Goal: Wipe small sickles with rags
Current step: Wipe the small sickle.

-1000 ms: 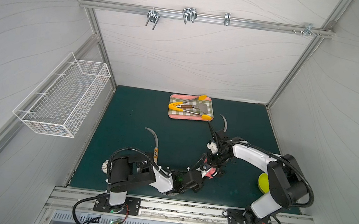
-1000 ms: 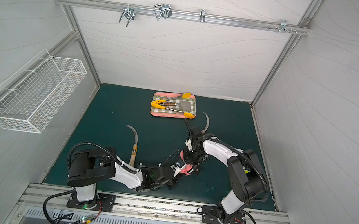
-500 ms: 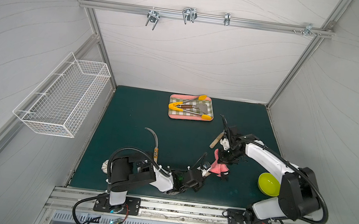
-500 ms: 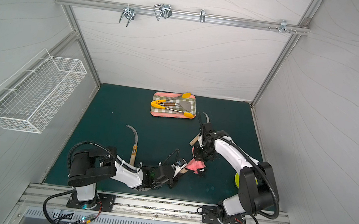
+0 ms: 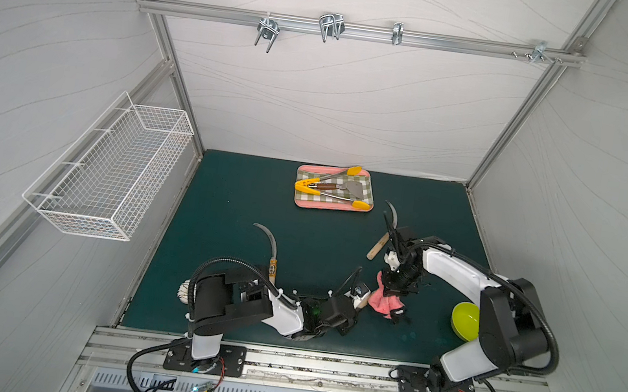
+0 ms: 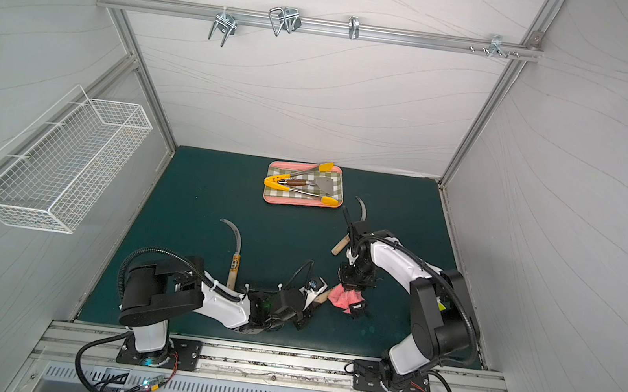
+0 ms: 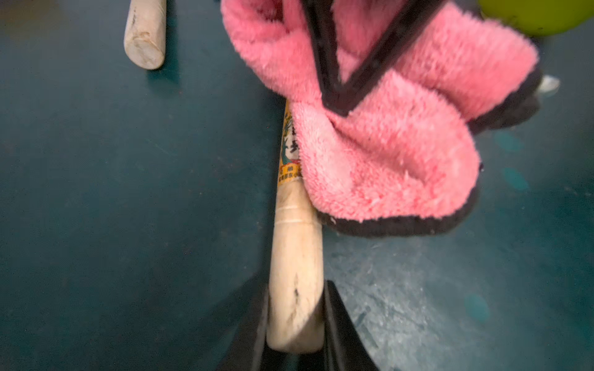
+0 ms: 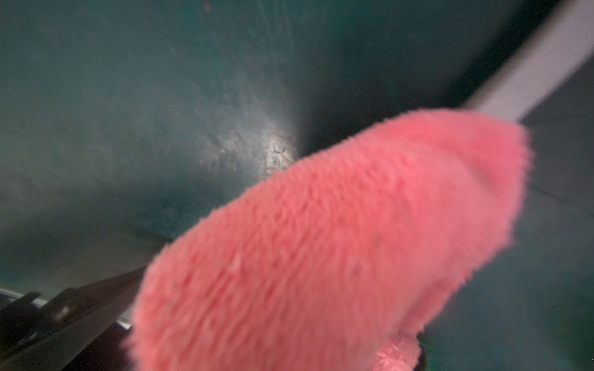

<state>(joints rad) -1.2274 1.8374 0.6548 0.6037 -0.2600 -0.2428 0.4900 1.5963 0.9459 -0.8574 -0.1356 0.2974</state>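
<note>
The sickle (image 7: 295, 257) has a pale wooden handle with an orange-yellow label (image 7: 287, 151), and its writing is too blurry for us to read. The fuzzy pink rag (image 7: 385, 144) with a black edge lies over it and hides part of the handle. Our left gripper (image 7: 294, 324) squeezes the handle end. Our right gripper (image 5: 393, 293) pinches the rag. We see them at 4 o'clock on the green mat (image 5: 245, 204). A second sickle (image 5: 272, 247) lies at 9 o'clock.

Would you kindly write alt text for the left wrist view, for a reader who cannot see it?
The left pincer grips the butt of a pale wooden sickle handle, seen against a dark green mat. A fuzzy pink rag with a black edge drapes over the handle's far part, across its orange label. Another wooden handle end lies apart.
</note>
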